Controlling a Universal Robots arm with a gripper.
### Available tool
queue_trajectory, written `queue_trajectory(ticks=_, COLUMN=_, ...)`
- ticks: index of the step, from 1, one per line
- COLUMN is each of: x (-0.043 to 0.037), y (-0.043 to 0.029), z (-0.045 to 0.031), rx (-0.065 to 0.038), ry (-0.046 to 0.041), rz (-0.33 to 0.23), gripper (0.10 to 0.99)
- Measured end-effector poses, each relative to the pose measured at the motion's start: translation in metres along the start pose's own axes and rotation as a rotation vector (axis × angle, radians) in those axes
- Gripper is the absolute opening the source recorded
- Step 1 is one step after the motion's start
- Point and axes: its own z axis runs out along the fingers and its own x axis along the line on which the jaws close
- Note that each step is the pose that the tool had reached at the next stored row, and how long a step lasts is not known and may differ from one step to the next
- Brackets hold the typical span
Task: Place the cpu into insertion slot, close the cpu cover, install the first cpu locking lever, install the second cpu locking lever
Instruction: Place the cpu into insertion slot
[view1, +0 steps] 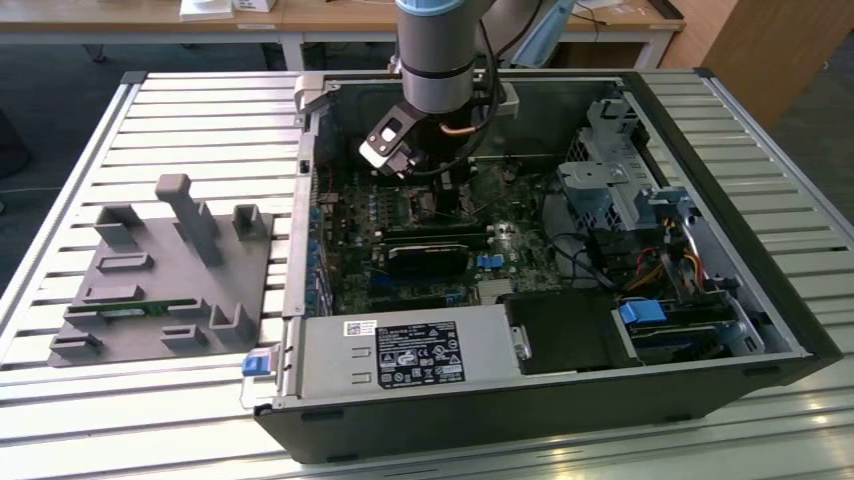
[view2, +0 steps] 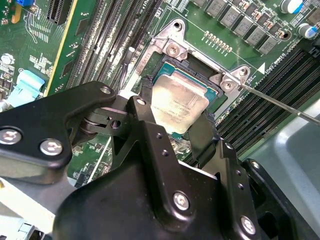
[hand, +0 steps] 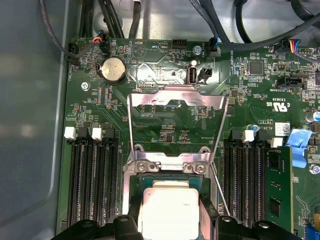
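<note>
The cpu (view2: 177, 102), a square chip with a dull silver top, sits between my black fingers (view2: 145, 102) just over the insertion slot (view2: 167, 67). My gripper (view2: 175, 112) is shut on the chip's two opposite edges. In the first wrist view the cpu (hand: 167, 210) covers most of the insertion slot (hand: 150, 181). Behind it the cpu cover (hand: 175, 97) stands flipped open. Thin wire locking levers (hand: 220, 192) stick out unlatched beside the socket. In the exterior view the gripper (view1: 434, 175) reaches down into the open computer case (view1: 534, 400).
Long black memory slots (hand: 92, 185) flank the socket on both sides, one holding a green module (hand: 277, 195). A black card (view1: 427, 255) and a drive cage (view1: 607, 195) lie inside the case. A grey fixture block (view1: 167, 275) stands on the slatted table at the exterior view's left.
</note>
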Motion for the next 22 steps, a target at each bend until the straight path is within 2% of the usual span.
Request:
queue_trajectory(ticks=6, x=0.0, y=0.0, z=0.0001, rx=0.0, ry=0.0001, rz=0.0, gripper=0.549)
queue_trajectory(ticks=7, x=0.0, y=0.0, z=0.0001, rx=0.0, ry=0.0001, rz=0.0, gripper=0.612)
queue_trajectory(ticks=19, x=0.0025, y=-0.0001, z=0.0009, rx=0.0, ry=0.0, rz=0.0, gripper=0.612)
queue_trajectory(ticks=22, x=0.0025, y=0.0002, z=-0.0016, rx=0.0, ry=0.0001, rz=0.0, gripper=0.612)
